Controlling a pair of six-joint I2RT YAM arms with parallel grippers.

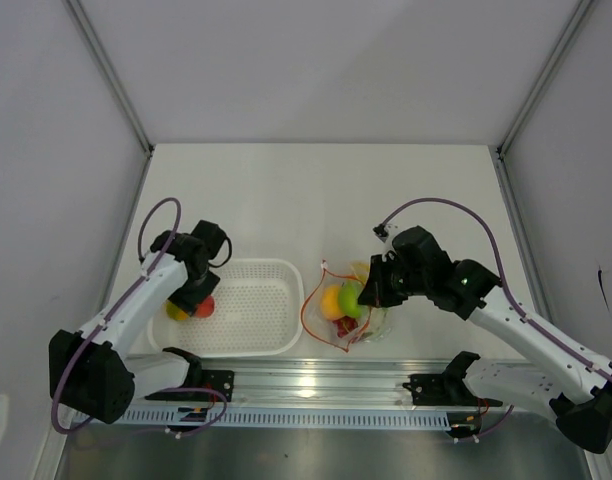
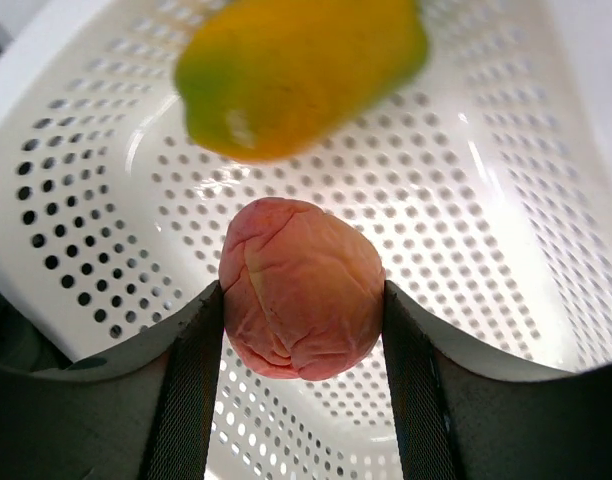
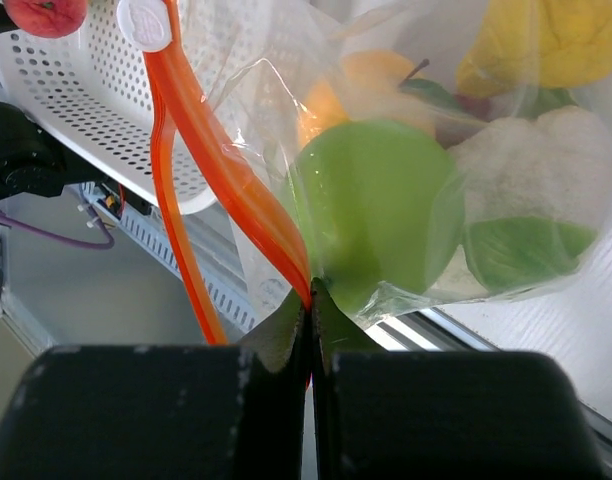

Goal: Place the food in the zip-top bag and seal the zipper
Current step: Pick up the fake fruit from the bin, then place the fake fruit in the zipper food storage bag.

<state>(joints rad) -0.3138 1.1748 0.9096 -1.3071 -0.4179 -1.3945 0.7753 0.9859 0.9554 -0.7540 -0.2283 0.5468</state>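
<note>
While my right hand [image 3: 311, 300] pinches the floppy bag [image 3: 261, 105] at its zipper [image 3: 241, 200], my left hand [image 2: 301, 300] clamps the small red fruit [image 2: 301, 285] across its middle; I judge it light and slippery.

White slotted basket [image 1: 261, 305] on table [image 1: 316, 200]

Open zip-top bag [image 1: 374, 322], food [image 1: 348, 298] partly inside

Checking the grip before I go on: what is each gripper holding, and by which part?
Left gripper holds the small red fruit by its two sides, in the basket. Right gripper pinches the zip-top bag at its zipper.
</note>
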